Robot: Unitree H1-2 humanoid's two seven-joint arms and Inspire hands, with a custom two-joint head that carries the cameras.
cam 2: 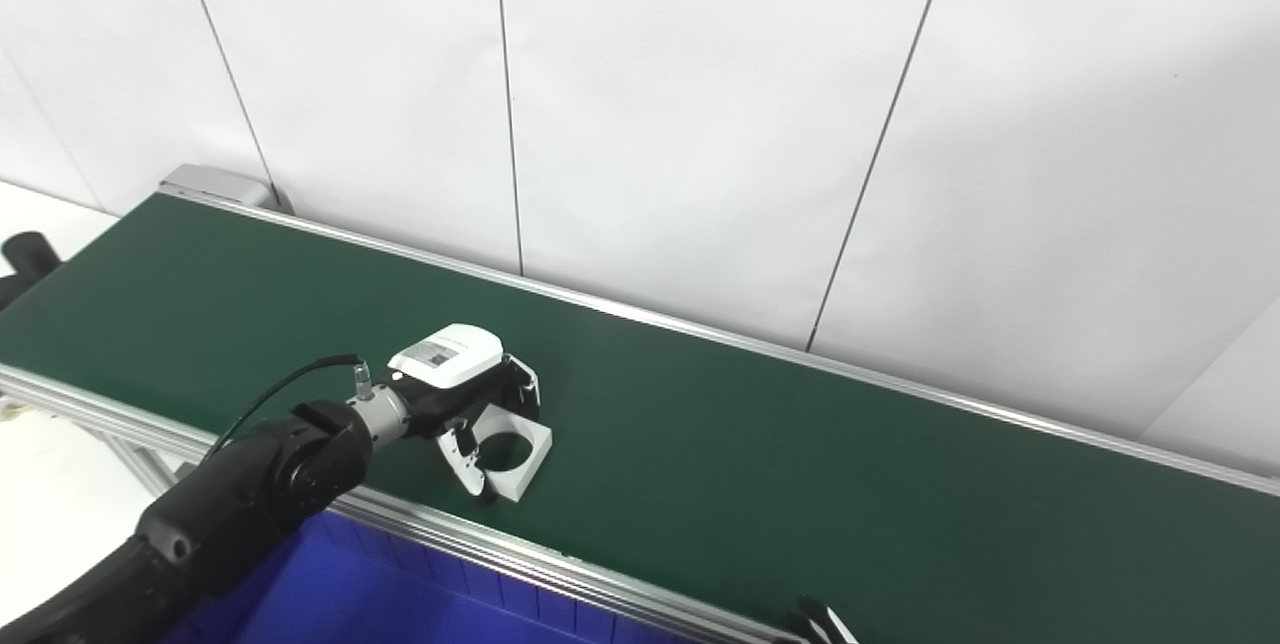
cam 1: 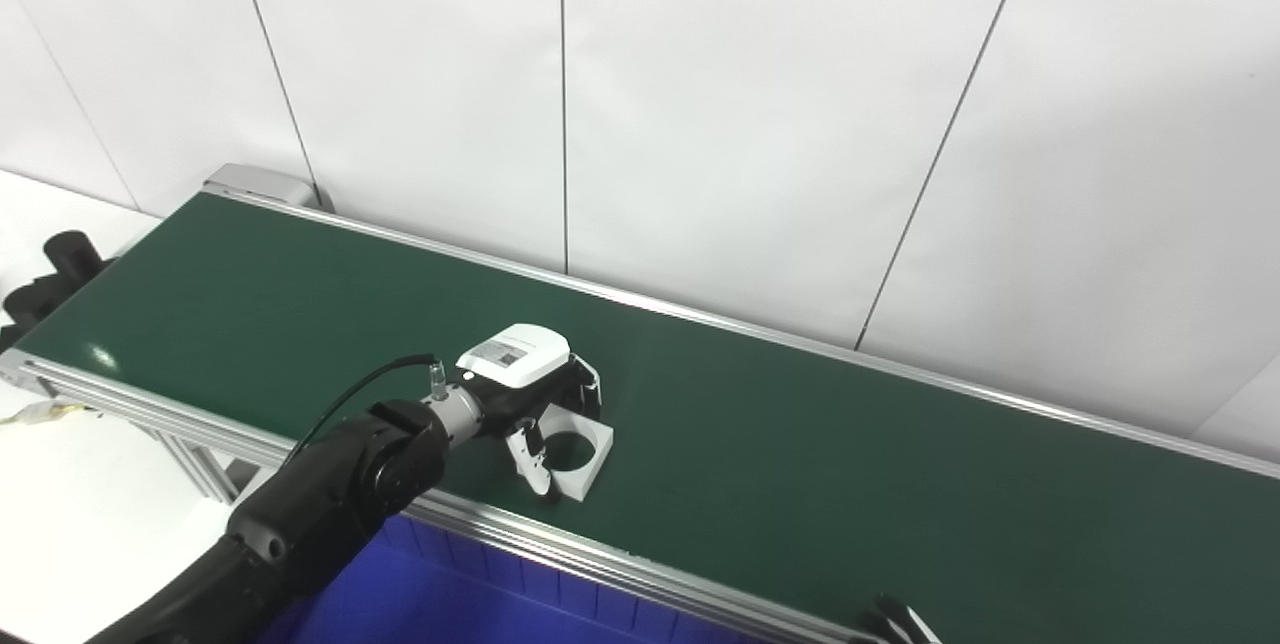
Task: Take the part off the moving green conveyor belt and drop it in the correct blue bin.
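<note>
A white square part (cam 1: 588, 452) with a round hole lies flat on the green conveyor belt (cam 1: 800, 464), close to its near rail. My left hand (cam 1: 535, 394) reaches over the rail from the lower left and sits on the part. Its thumb (cam 1: 532, 459) presses the part's near left side, and its fingers (cam 1: 590, 386) curl against the far edge, so the hand is shut on the part. Of my right hand (cam 2: 825, 624), only dark fingertips poke up at the bottom edge. A blue bin (cam 1: 480, 604) sits below the near rail.
The belt's aluminium rails (cam 1: 620, 559) run along both long sides, with a white panelled wall (cam 1: 700, 104) right behind the far one. A black object (cam 1: 50, 274) stands at the belt's left end. A white tabletop (cam 1: 70, 504) lies at the lower left.
</note>
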